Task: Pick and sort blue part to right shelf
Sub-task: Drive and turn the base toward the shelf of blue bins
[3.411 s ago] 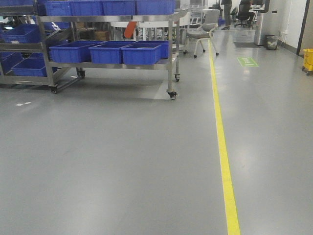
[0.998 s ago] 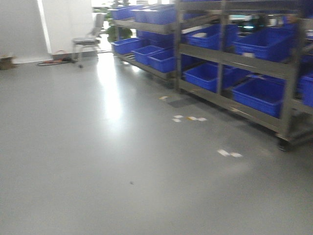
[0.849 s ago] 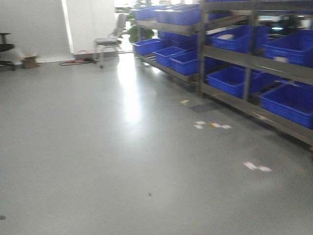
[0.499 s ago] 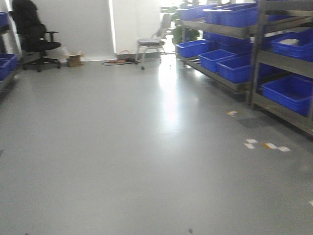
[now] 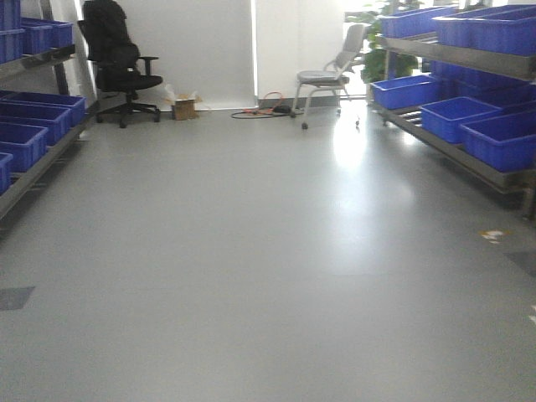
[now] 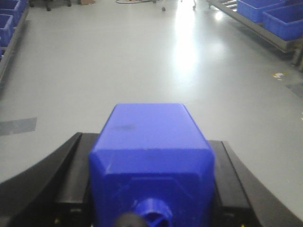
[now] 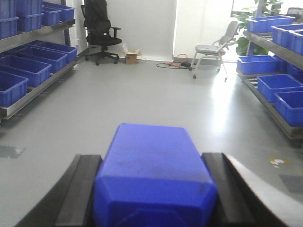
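Clenched on a blue part (image 6: 151, 156) in the left fingers (image 6: 71, 170) and a second blue part (image 7: 154, 168) in the right fingers (image 7: 78, 189), both lengthwise along the floor (image 5: 251, 251), with the right shelf (image 5: 469, 59) nearer the right-hand load.

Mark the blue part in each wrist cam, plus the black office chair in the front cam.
left blue part (image 6: 151, 137): left wrist view, middle of its top face.
right blue part (image 7: 154, 158): right wrist view, middle of its top face.
black office chair (image 5: 107, 38): front view, on the backrest.
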